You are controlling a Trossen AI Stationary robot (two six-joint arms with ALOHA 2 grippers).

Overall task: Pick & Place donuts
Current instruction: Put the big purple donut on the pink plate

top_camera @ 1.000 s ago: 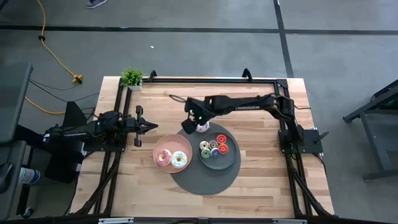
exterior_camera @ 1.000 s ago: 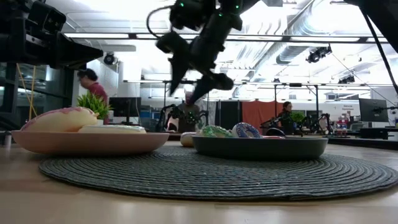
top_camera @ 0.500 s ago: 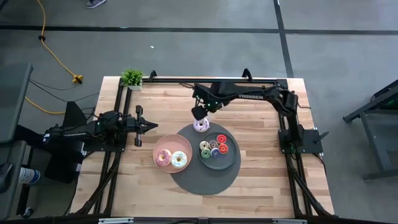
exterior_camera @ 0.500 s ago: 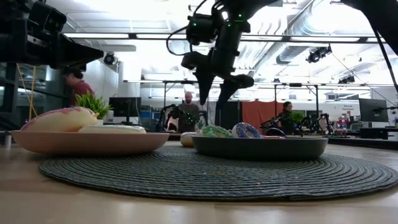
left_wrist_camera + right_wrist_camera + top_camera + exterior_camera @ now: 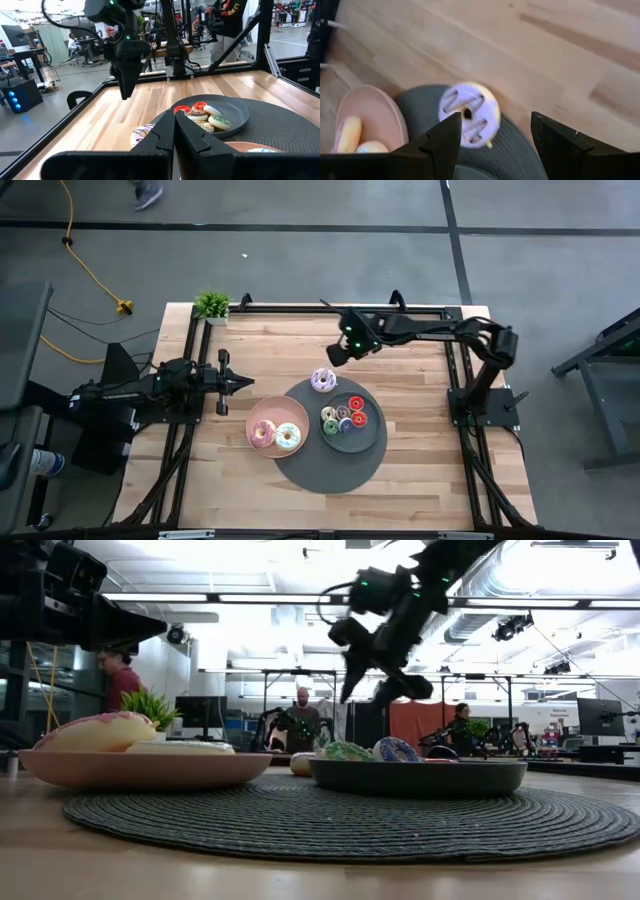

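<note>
The right arm's dark two-finger tool (image 5: 338, 353) has pulled back at the same height toward the far right of the pale wooden counter (image 5: 420, 470) since a second ago, when it hung over the white-iced ring donut with purple squiggles (image 5: 323, 380). Now its fingers are spread wide with nothing between them, and in its own wrist view the donut shows in the gap, well below. The donut lies flat on the far edge of the round dark grey woven mat (image 5: 310, 470), part of it over the mat's rim, just beside the grey plate (image 5: 374, 438). I judge this to be a release just finished: the donut is set down and the arm is free for the next pick, though the donut sits on neither plate, so it may yet need another move.

The left arm's dark tool (image 5: 243, 383) waits at the counter's left side, its fingers pressed together and empty, pointing toward the plates.

On the mat, the round pink plate (image 5: 252, 443) holds two larger donuts side by side, a pink-iced donut (image 5: 263, 433) and a pale white-iced donut (image 5: 288, 436). The round grey plate next to it carries the tiny ring donuts (image 5: 344, 416) clustered toward its middle: red ones on the right, with green, brown and blue among the rest
</note>
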